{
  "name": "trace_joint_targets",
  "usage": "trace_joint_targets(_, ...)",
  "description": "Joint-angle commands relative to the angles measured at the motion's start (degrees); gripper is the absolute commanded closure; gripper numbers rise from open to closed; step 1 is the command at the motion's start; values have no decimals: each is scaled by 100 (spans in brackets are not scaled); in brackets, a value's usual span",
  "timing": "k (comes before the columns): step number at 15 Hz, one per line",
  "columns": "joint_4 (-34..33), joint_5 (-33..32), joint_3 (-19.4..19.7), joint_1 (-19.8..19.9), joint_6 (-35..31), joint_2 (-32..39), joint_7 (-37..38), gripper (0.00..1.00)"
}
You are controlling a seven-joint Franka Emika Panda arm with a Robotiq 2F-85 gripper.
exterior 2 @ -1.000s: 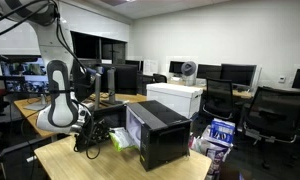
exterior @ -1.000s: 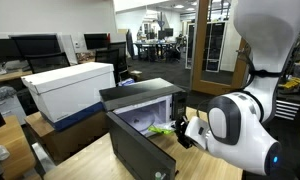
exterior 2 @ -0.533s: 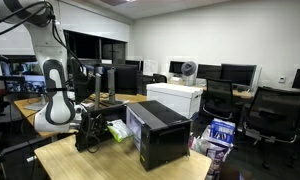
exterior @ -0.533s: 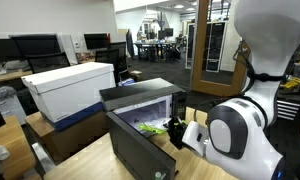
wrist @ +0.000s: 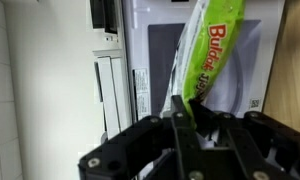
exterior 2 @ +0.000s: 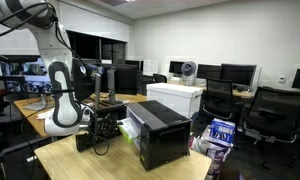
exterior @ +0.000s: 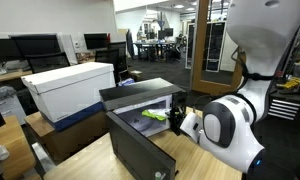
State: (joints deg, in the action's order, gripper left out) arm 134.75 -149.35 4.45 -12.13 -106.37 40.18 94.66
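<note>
The tool (wrist: 183,108) is seen pinched on the near end of a green snack bag (wrist: 212,45). The bag's long axis is pointed straight ahead of the tool, into the microwave (exterior: 140,98) cavity, past the microwave's open door (exterior: 138,148), on the tabletop (exterior: 85,160).

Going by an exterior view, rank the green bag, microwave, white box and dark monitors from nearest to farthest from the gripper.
1. green bag: clamped in the gripper, reaching into the open cavity.
2. microwave: right in front of the gripper, door hanging open.
3. white box: beyond the microwave, on its far side.
4. dark monitors: on the desks behind the box.
</note>
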Motion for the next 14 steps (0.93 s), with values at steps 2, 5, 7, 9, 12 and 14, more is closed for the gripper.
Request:
trace_joint_targets(2, -562, 0, 793, -735, -174, 429, 613, 98)
trace_joint_targets(5, -858, 0, 1274, -1216, -386, 742, 1028, 98)
trace_joint_targets(7, -1028, 0, 1548, -1494, -534, 940, 1333, 98)
trace_joint_targets(9, -1266, 0, 1879, -1776, -715, 1205, 1781, 98)
trace_joint_targets(12, -1527, 0, 2158, -1965, -834, 1479, 2388, 98)
trace_joint_targets(14, -1670, 0, 2266, -1980, -834, 1622, 2841, 98)
